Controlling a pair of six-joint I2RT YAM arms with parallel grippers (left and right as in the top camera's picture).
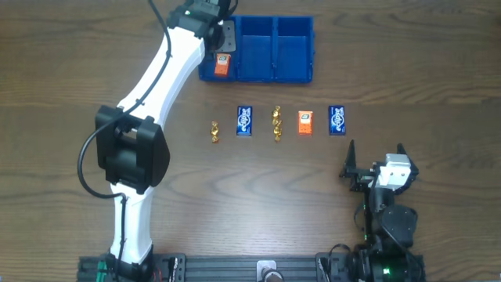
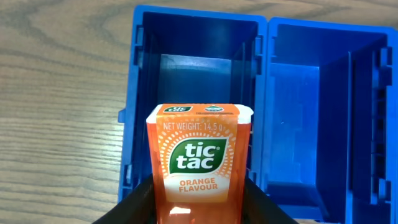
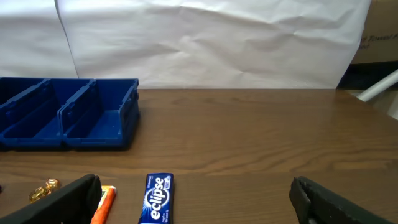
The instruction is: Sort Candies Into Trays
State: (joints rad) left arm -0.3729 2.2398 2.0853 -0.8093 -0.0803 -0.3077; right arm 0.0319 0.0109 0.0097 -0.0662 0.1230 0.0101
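My left gripper (image 1: 223, 53) is at the far side of the table, opening around an orange candy box (image 1: 222, 65). In the left wrist view the orange box (image 2: 200, 162) stands upright between my fingers (image 2: 134, 204), over the left compartment of the blue tray (image 2: 261, 68). The blue tray (image 1: 309, 48) has three compartments. In a row on the table lie a gold candy (image 1: 215, 132), a blue mint pack (image 1: 244, 121), two gold candies (image 1: 276, 124), another orange box (image 1: 304, 123) and a second blue pack (image 1: 337, 121). My right gripper (image 1: 374, 160) stands open near the front right, with nothing in it.
The right wrist view shows the blue tray (image 3: 99, 115) far off, and a blue pack (image 3: 155, 198), an orange box (image 3: 104, 202) and a gold candy (image 3: 43, 190) close by. A white sheet (image 3: 205, 43) hangs behind the table. Bare wood lies to the right.
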